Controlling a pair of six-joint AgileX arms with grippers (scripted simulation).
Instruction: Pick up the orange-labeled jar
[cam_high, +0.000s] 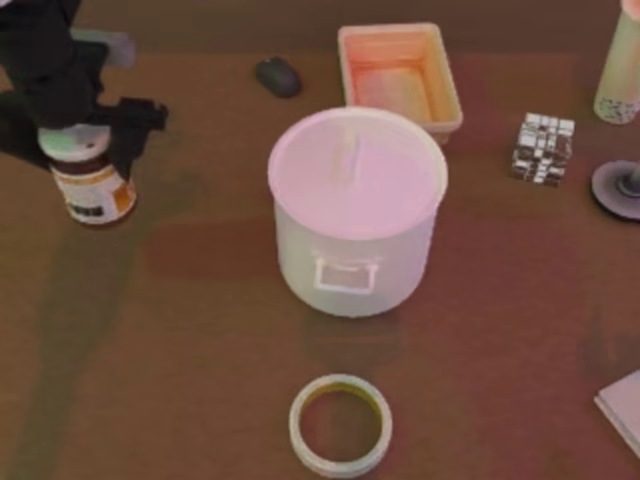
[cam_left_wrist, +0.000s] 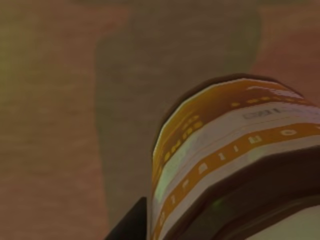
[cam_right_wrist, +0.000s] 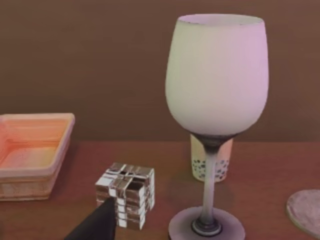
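Top view, orange-labeled jar (cam_high: 92, 182), white cap, brown band

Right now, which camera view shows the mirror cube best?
The right wrist view: the mirror cube stands close, side-on, its mirrored blocks distinct, beside the wine glass. The top view shows it only from above, small, at the table's right. The left wrist view does not show it.
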